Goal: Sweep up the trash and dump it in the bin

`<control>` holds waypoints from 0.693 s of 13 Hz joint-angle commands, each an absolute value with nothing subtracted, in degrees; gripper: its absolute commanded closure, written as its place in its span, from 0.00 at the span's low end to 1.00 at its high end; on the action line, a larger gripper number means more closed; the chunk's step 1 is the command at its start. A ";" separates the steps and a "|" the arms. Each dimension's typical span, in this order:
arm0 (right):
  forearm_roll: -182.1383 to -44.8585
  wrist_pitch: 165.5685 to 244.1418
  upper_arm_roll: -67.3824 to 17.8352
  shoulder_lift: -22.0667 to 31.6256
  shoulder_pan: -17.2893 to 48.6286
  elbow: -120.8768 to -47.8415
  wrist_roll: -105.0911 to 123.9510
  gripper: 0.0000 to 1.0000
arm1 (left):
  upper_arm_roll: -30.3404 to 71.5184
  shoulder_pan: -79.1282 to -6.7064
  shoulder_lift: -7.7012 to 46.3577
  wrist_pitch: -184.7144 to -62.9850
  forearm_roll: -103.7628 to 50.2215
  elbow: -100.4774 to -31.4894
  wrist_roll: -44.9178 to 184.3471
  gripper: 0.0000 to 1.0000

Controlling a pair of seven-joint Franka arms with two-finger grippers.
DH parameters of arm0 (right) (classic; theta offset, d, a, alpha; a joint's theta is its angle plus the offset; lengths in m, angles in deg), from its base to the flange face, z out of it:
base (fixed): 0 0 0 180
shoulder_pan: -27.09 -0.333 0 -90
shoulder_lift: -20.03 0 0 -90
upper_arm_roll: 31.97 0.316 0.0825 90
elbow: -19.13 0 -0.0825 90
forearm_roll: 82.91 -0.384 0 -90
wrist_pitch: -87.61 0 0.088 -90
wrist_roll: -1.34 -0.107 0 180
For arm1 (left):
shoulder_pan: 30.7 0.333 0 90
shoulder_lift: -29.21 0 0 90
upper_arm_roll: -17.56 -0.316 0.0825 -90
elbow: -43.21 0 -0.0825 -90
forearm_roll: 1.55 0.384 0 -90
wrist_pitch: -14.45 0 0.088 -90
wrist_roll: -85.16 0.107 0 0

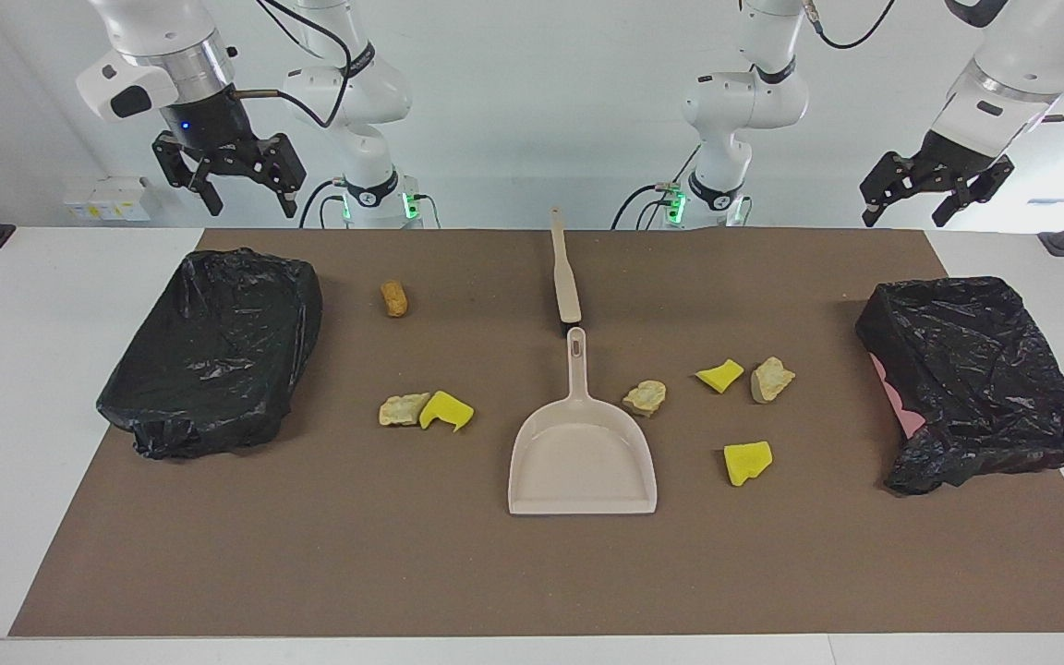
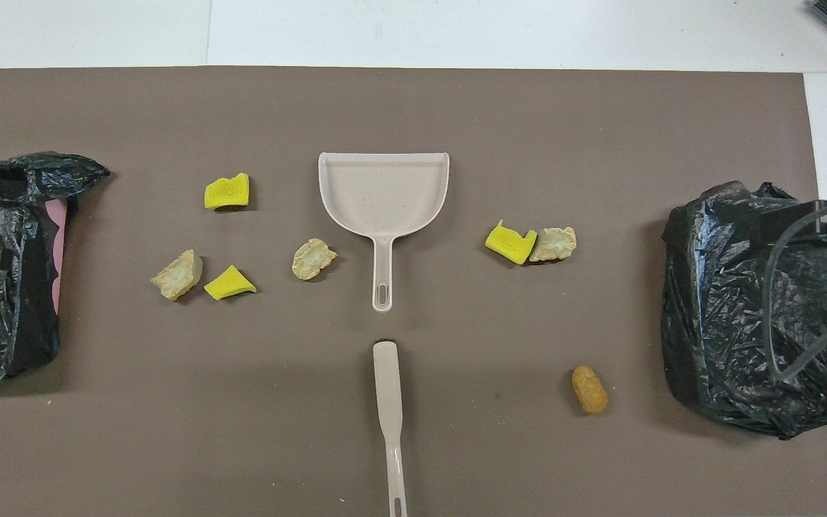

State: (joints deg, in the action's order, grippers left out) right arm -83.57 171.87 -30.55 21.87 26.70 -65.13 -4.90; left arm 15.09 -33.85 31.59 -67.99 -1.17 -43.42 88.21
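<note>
On the brown mat (image 1: 532,573) the trash (image 1: 747,462) lies scattered around the dustpan (image 1: 582,457): yellow sponge chunks and beige lumps beside it toward both ends, one brown nugget (image 1: 394,297) nearer me. Both my arms wait raised, my left gripper (image 1: 911,205) and right gripper (image 1: 250,201) wide apart, empty, each above a black-bagged bin (image 1: 975,379).
</note>
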 commanded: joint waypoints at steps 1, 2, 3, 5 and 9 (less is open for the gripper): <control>-83.88 171.46 -30.48 23.02 27.18 -66.30 -3.58 0.00 | 15.28 -33.69 32.55 -66.77 -1.19 -43.79 88.32 0.00; -83.88 171.46 -30.48 23.02 27.18 -66.30 -3.58 0.00 | 15.36 -33.69 32.55 -66.77 -1.19 -43.80 88.41 0.00; -83.88 171.46 -30.48 23.02 27.18 -66.30 -3.58 0.00 | 15.36 -33.60 32.47 -67.29 -1.19 -43.80 88.41 0.00; -83.88 171.46 -30.48 23.02 27.18 -66.30 -3.58 0.00 | 15.28 -33.43 32.46 -67.20 -1.19 -43.80 88.41 0.00; -83.88 171.46 -30.48 23.02 27.18 -66.30 -3.58 0.00 | 15.28 -33.51 32.46 -67.20 -1.19 -43.71 88.41 0.00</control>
State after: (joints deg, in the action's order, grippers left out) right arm -83.57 171.87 -30.55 21.87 26.70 -65.13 -4.90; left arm 15.14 -33.85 31.63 -67.86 -1.17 -43.42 88.21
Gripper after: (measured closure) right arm 0.000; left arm 0.000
